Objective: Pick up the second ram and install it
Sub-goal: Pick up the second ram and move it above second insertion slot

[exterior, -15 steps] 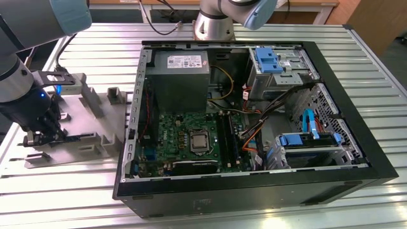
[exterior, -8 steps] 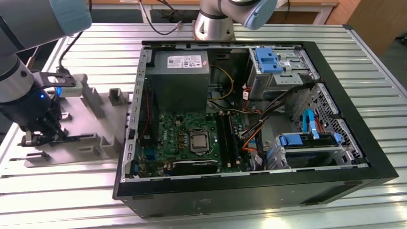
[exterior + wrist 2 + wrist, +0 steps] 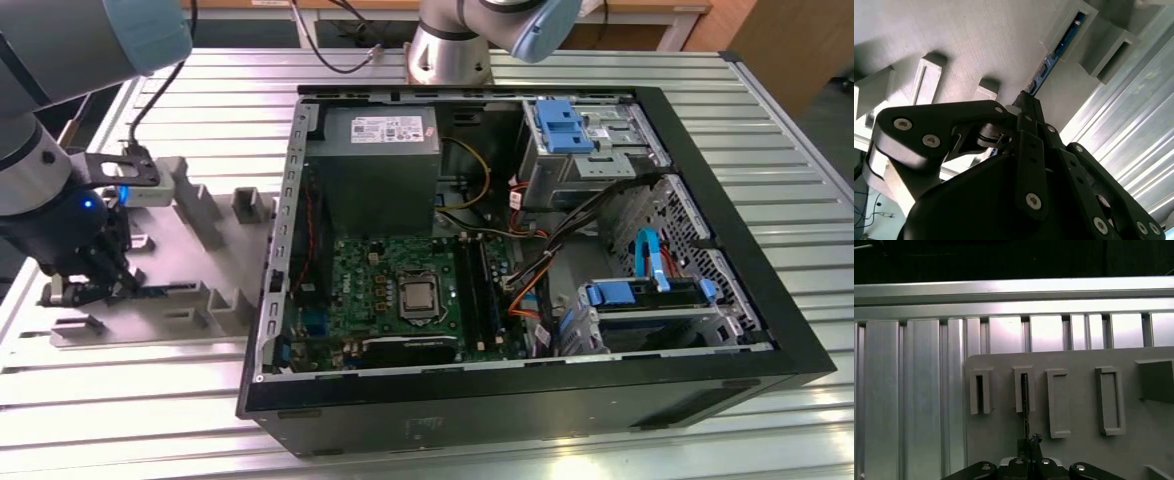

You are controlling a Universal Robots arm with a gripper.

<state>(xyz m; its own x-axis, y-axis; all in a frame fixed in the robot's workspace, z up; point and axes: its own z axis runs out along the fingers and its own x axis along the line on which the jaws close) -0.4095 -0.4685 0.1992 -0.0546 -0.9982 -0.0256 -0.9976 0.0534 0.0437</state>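
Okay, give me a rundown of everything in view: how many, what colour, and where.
computer case: one, black, on the table.
motherboard: one, green, inside the case.
power supply: one, grey, inside the case.
drive trays: two, blue, inside the case.
holder block: one, grey, beside the case on the exterior view's left.
second ram: one, blue-green, in a holder block slot.
table: one, silver, slatted, under everything.
gripper: one, black, shut on the second ram.
arms: two, grey, one over the holder block, one behind the case.

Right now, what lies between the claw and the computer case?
The grey holder, in the exterior view; the claw grips the ram.
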